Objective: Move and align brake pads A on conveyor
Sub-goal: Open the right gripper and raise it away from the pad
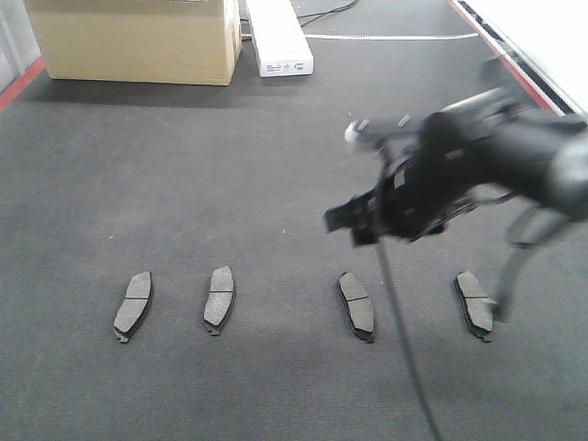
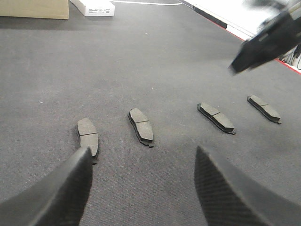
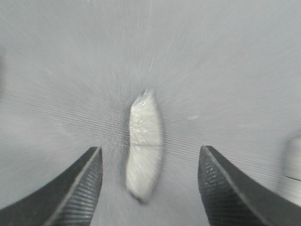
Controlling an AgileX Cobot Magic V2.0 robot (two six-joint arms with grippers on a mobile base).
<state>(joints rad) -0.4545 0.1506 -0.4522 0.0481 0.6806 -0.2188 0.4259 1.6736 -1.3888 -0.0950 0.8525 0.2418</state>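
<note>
Brake pads A: I count four on the conveyor [image 1: 184,184], lying in a loose row across the belt, well apart from one another.
Far-left pad [image 1: 133,305]: flat, long axis roughly up the belt, leaning a little to one side.
Second pad [image 1: 220,299]: flat, close to the same heading as its neighbour.
Third pad [image 1: 356,305]: flat, but leaning the opposite way from the first two.
Fourth pad [image 1: 475,304]: flat, leaning like the third, beside the right arm's shadow.
Right gripper [image 3: 148,188]: spread wide and carrying nothing; its wrist view is motion-blurred, with one pad lying on the belt between the fingers [image 3: 75,188]. I cannot say which pad that is.
Left gripper [image 2: 141,188]: also spread and empty, raised well clear of the pads.
Progress, my reading: all four are on the belt in a row, so moving looks largely done; headings and spacing are uneven, but alignment looks finished.
Left to do, my guess: nothing but to draw the arms back.
</note>
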